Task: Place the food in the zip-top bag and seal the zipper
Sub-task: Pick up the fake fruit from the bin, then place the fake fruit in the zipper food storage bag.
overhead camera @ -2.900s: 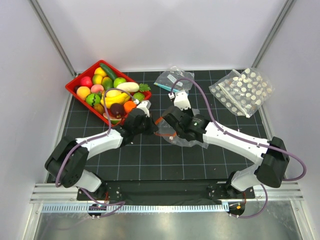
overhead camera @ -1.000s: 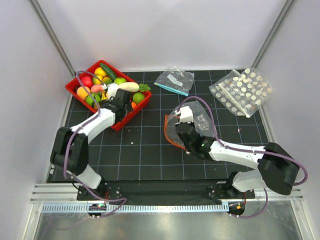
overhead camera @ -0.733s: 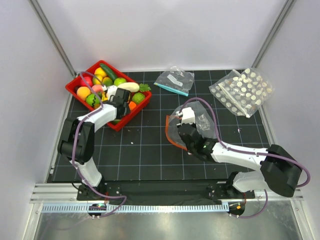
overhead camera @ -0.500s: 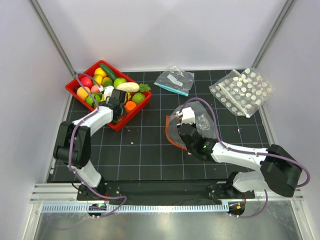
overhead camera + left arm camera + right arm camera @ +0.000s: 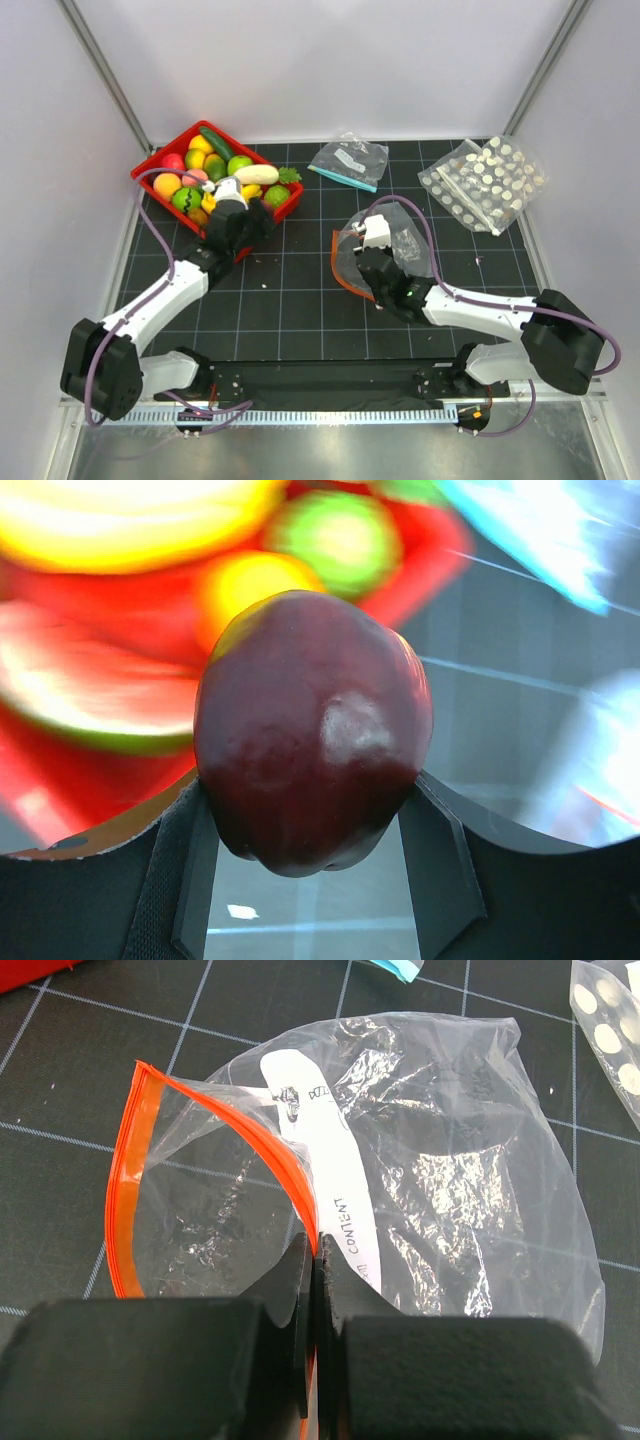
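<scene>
A glossy dark red toy fruit (image 5: 315,730) sits clamped between my left gripper's (image 5: 310,792) fingers, clear of the mat. In the top view that gripper (image 5: 236,207) hangs over the near right edge of the red basket (image 5: 150,172), where the rest of the food (image 5: 215,168) lies. My right gripper (image 5: 315,1250) is shut on the orange-red zipper (image 5: 117,1200) of the zip-top bag (image 5: 450,1160), pinching the upper lip so the mouth gapes to the left. The bag (image 5: 403,232) lies at mid-mat with the right gripper (image 5: 362,255) on it.
A clear bag with a teal strip (image 5: 350,160) lies at the back centre. A white-dotted bag (image 5: 485,180) lies at the back right. White walls and metal posts border the black grid mat (image 5: 290,310).
My left gripper has shut on the dark red fruit in the basket and lifted it above the basket's near edge. The right gripper and the bag have stayed put.
</scene>
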Action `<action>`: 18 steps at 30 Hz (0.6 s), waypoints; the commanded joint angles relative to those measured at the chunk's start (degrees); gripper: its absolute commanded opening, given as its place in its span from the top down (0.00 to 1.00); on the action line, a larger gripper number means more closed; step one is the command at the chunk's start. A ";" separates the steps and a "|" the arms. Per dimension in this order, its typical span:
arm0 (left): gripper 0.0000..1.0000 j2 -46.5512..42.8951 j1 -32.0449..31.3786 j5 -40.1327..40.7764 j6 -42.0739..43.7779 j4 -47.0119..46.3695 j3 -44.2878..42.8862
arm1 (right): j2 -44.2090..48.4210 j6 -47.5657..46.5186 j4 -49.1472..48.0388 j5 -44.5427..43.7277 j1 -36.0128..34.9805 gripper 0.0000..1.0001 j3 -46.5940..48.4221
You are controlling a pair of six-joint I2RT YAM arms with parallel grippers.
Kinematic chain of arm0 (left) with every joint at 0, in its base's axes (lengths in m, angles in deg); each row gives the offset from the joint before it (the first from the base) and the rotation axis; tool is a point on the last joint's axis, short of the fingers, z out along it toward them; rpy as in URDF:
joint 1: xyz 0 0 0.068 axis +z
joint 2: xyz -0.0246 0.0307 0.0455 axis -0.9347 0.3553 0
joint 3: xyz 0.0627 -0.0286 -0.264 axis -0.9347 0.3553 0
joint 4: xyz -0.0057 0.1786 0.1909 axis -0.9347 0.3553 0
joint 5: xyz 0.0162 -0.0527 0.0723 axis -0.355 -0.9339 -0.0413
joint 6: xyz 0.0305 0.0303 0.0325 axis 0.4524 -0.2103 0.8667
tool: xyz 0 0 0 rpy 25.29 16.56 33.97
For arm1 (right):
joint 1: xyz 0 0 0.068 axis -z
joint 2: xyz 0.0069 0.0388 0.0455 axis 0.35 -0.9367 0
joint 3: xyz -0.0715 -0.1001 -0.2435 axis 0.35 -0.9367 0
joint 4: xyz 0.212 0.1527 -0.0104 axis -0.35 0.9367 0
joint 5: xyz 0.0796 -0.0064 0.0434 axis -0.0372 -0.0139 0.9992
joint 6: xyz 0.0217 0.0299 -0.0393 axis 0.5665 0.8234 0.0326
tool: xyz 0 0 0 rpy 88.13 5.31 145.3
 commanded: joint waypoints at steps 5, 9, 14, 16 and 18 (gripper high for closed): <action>0.77 -3.16 -13.20 -13.19 4.43 -17.76 4.92 | 2.13 0.97 -2.94 -2.37 0.15 0.99 0.13; 0.77 -1.49 -18.31 -19.44 7.34 -25.41 7.39 | 1.86 0.88 -2.41 -2.89 0.15 0.99 0.48; 0.76 3.43 -23.33 -21.82 9.71 -27.62 5.82 | 2.91 1.93 -1.01 -4.57 0.15 0.99 0.92; 0.78 4.75 -24.65 -22.25 11.03 -27.62 5.11 | 4.41 2.11 -0.74 -4.48 0.14 0.99 0.48; 0.78 6.07 -25.26 -23.83 11.21 -28.14 4.67 | 5.37 2.72 -0.74 -5.00 0.15 0.99 -0.04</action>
